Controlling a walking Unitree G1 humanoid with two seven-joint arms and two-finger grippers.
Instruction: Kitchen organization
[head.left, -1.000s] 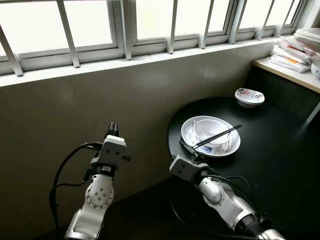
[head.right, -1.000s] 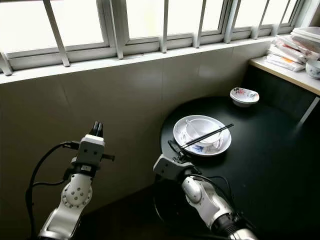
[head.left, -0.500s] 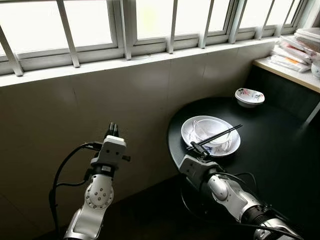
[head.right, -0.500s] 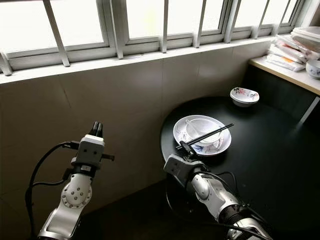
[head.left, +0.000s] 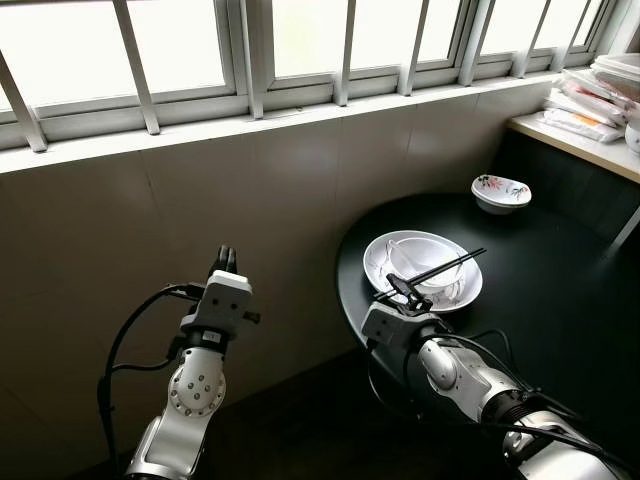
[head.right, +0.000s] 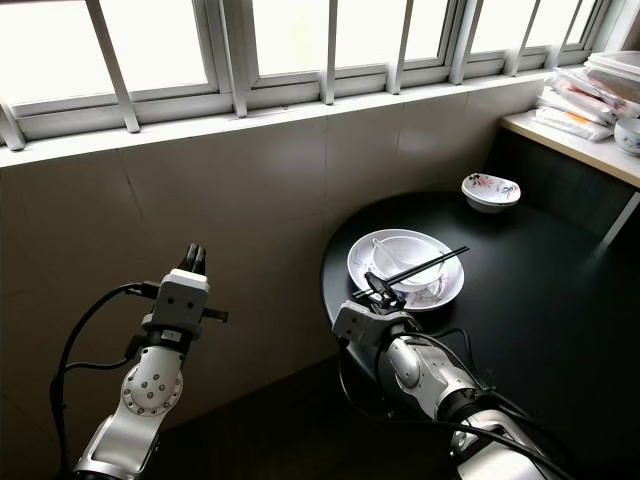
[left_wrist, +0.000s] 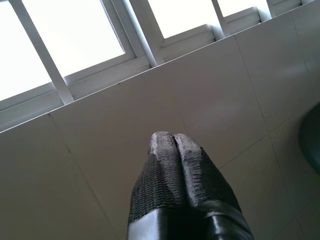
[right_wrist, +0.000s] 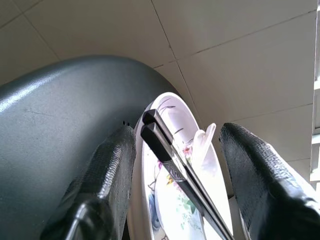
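barred window (head.left: 300, 40), tiled wall (head.left: 200, 200), stacked papers (head.left: 590, 100)

The round table (head.left: 560, 300) is black with a dull sheen. On it, the white plate (head.left: 470, 290) carries a floral print — red, green and blue. The chopsticks (head.left: 430, 272) across it are black, the spoon (right_wrist: 206, 142) white. The small bowl (head.left: 500, 192) is white with red-and-dark painted marks. The wall tiles (head.left: 300, 190) are beige — the window frames (head.left: 250, 60) white.
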